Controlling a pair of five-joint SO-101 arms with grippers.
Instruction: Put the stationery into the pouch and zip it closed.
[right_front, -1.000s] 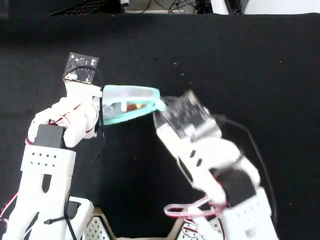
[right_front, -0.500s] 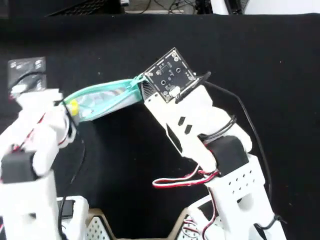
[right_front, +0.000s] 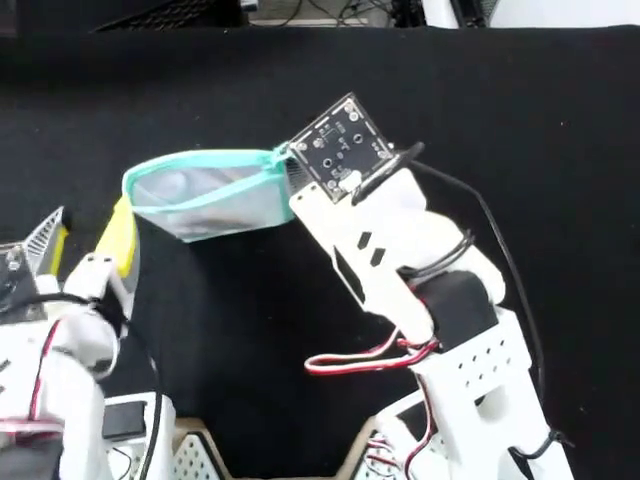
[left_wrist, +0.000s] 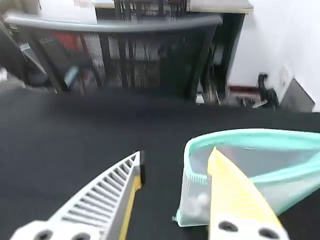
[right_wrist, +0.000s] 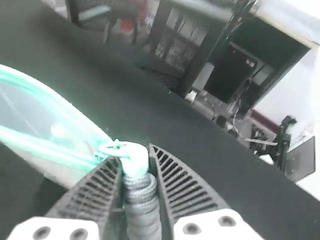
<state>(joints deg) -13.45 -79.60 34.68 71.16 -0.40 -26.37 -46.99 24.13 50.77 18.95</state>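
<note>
The pouch (right_front: 205, 195), clear mesh with a teal zip edge, is held off the black table, and a pale item shows through its mesh (left_wrist: 197, 202). My right gripper (right_front: 284, 166) is shut on the pouch's right end. In the right wrist view its black fingers (right_wrist: 102, 182) pinch the teal zip end (right_wrist: 127, 152), and the pouch (right_wrist: 35, 117) stretches away from them. My left gripper (right_front: 92, 215) stands open at the front left, just short of the pouch's left end. Its yellow finger (left_wrist: 232, 192) lies in front of the pouch (left_wrist: 270, 160) and its grey finger (left_wrist: 107, 192) is off to the side.
The black cloth table (right_front: 480, 120) runs to the back edge, with open room at the right and far side. Red and white cables (right_front: 360, 358) hang from the right arm near the front. Chairs and desks (left_wrist: 150, 55) stand beyond the table.
My left gripper let go of the pouch's left end, opened and pulled back to the front left. The right gripper stayed shut on the pouch's right end and holds it there.
</note>
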